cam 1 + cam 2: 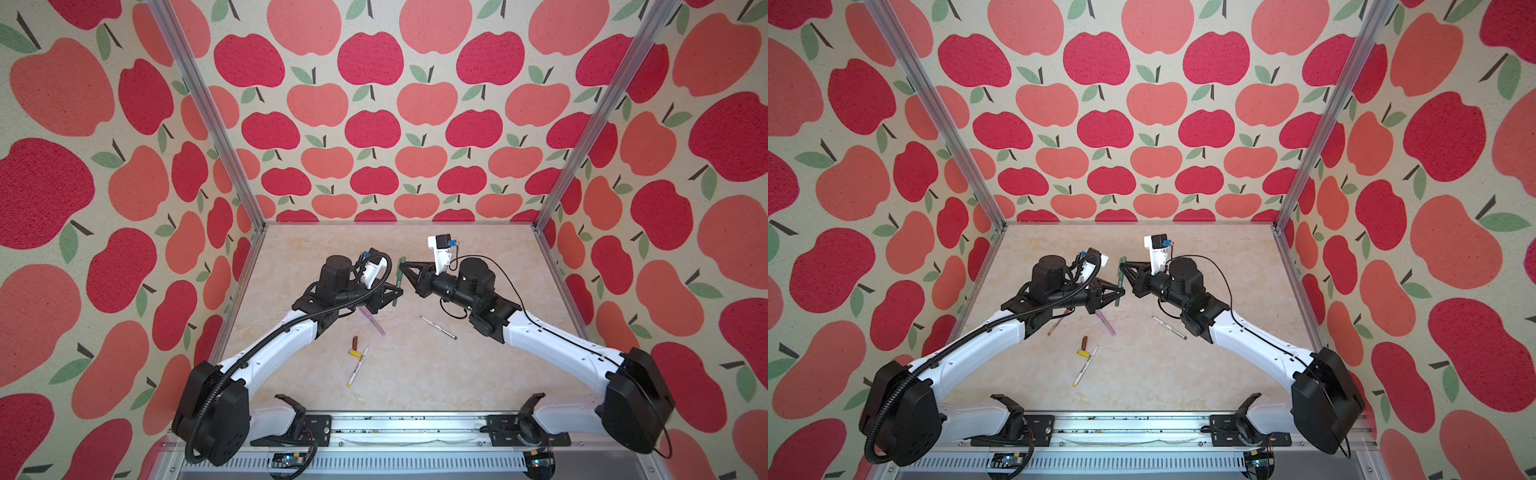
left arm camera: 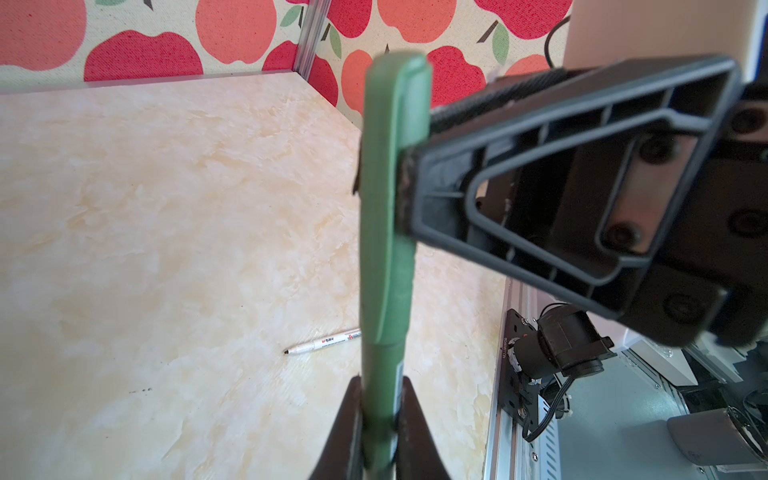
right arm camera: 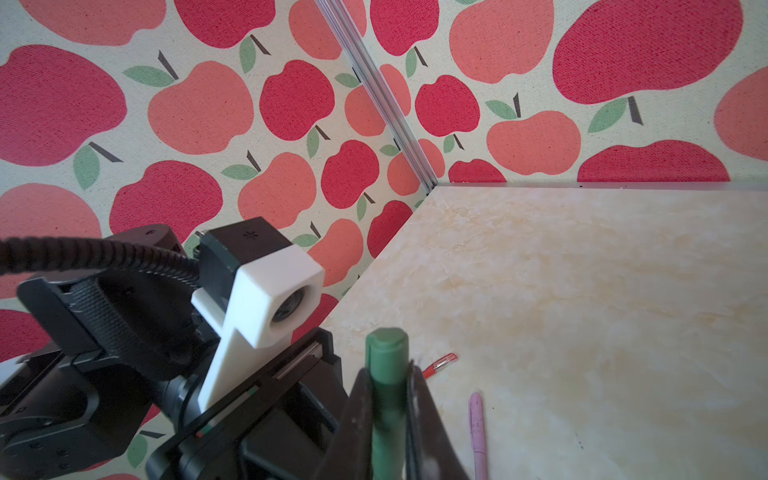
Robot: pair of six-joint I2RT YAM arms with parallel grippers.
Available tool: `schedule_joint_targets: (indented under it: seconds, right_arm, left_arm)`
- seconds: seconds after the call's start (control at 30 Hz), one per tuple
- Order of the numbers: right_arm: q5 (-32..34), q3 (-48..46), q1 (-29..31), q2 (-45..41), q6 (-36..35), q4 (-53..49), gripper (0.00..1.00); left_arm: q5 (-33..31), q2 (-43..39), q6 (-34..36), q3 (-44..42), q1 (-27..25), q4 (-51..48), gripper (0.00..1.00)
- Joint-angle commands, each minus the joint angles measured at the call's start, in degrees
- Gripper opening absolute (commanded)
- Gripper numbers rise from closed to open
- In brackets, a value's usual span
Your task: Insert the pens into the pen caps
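Observation:
Above the table's middle, a dark green pen (image 2: 380,374) stands between my two grippers. My left gripper (image 2: 380,386) (image 1: 397,293) is shut on its barrel. The dark green pen cap (image 2: 392,199) (image 3: 386,349) sits over the pen's far end, with my right gripper (image 3: 388,374) (image 1: 403,266) shut on it. On the table lie a lilac pen (image 1: 376,322), a brown cap (image 1: 354,342), a yellow cap (image 1: 354,353), a white pen with yellow print (image 1: 358,365) and a white pen with brown print (image 1: 438,327). A red pen (image 1: 1057,324) lies beside my left arm.
Apple-patterned walls with aluminium posts (image 1: 208,124) close in the marbled table (image 1: 478,374) on three sides. A metal rail (image 1: 395,428) with the arm bases runs along the front edge. The two wrists nearly touch above the table's middle.

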Motion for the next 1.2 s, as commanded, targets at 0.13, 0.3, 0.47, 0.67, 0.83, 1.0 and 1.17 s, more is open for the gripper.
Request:
schedule_joint_targets:
  seconds: [0.13, 0.3, 0.47, 0.67, 0.83, 1.0, 1.17]
  right_arm:
    - [-10.7, 1.8, 4.4, 0.9, -5.2, -25.2, 0.03]
    - [-6.8, 7.1, 0.7, -4.8, -7.4, -22.8, 0.29]
    - [-7.4, 8.8, -3.8, -9.8, -6.9, -19.9, 0.39]
    - [-7.5, 7.0, -7.1, -13.5, -6.8, -22.7, 0.42]
    - [-3.3, 3.8, -8.7, -15.7, -4.8, -25.6, 0.42]
    - [1.9, 1.3, -9.3, -17.3, -3.8, -29.0, 0.42]
    - [4.1, -1.0, -10.2, -18.8, -3.1, -31.3, 0.42]
  left_arm:
    - [-3.4, -2.9, -3.1, 3.6, 3.4, 21.7, 0.0]
    - [2.7, -3.8, -4.9, -2.7, 3.3, 18.5, 0.0]
    - [0.9, -10.3, -4.4, -9.7, 3.1, 13.6, 0.0]
    - [-1.9, -17.1, -1.4, -11.4, 2.6, 5.1, 0.0]
    - [-5.9, -17.2, -2.8, -9.9, 1.6, 1.1, 0.0]
    - [-15.8, -13.0, -7.1, -6.5, -1.7, -4.4, 0.0]
    - [-23.3, -5.6, -14.2, -2.9, -5.9, -8.7, 0.0]
